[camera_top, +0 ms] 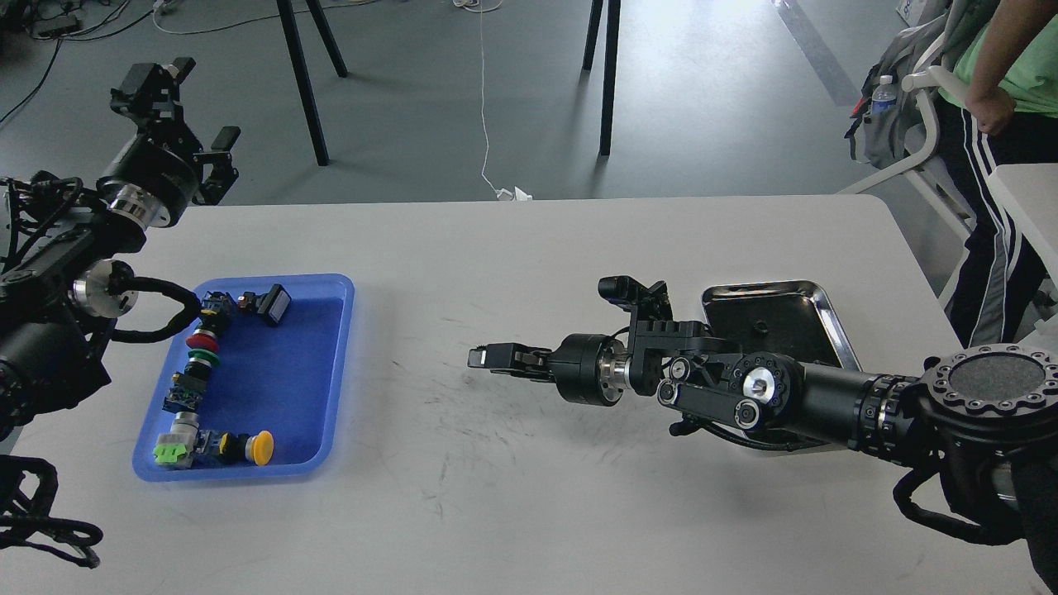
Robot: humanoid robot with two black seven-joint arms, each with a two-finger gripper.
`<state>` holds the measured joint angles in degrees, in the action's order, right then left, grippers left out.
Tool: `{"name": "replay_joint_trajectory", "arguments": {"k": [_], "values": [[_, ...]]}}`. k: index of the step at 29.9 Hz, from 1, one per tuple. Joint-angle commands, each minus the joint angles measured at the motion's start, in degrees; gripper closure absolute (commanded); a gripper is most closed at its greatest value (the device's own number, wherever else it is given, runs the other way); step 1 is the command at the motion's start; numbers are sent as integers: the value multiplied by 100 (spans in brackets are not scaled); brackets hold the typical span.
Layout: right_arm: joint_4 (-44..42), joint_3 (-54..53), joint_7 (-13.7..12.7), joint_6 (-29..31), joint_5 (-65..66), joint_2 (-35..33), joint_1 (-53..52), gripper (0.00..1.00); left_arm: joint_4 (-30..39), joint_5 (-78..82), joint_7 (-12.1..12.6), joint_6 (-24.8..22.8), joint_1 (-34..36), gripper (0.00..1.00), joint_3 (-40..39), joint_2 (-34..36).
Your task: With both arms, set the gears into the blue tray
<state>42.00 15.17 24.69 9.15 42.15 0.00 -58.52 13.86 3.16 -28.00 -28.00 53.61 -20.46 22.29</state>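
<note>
Head view | right gripper (488, 357) reaching across table (579, 496) toward blue tray (339, 289), fingers looking closed, load indiscernible | left gripper (194, 103) hanging open, empty | advice: keeping level, releasing over bare blue floor, avoiding switches (198, 364)

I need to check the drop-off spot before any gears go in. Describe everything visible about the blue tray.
The blue tray is a shallow rectangular tray, plastic by its look, with rounded corners and a raised, paler rim. It lies flat on the white table, near its left side, turned slightly askew. Inside, push-button switches with red, green and yellow caps line its left and near walls; more small dark parts lie along the far wall, and the rest of the floor is bare. No gears show in it. A black cable from the left arm crosses its far-left corner.
</note>
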Motion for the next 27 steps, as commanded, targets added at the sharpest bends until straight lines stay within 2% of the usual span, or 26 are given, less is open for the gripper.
{"name": "replay_joint_trajectory", "arguments": {"k": [1, 5, 9, 13, 20, 27], "values": [[10, -5, 0, -1, -14, 0, -1, 50, -50, -9, 0, 0, -17, 1, -10, -23], [1, -22, -17, -1, -31, 0, -54, 47, -164, -44, 0, 0, -105, 1, -98, 56], [10, -241, -17, -36, -102, 0, -98, 36, -234, -79, 0, 0, -219, 1, -642, 126], [1, -953, -17, -106, -102, 0, -89, 30, -225, -88, 0, 0, -246, 1, -889, 30], [-16, -1806, -26, -466, -856, 0, -334, 24, -155, 17, 0, 0, -333, 1, -776, -190], [-8, -2341, -26, -791, -1384, -70, -546, 23, 91, 131, 0, 0, -228, 1, -187, -146]]}}
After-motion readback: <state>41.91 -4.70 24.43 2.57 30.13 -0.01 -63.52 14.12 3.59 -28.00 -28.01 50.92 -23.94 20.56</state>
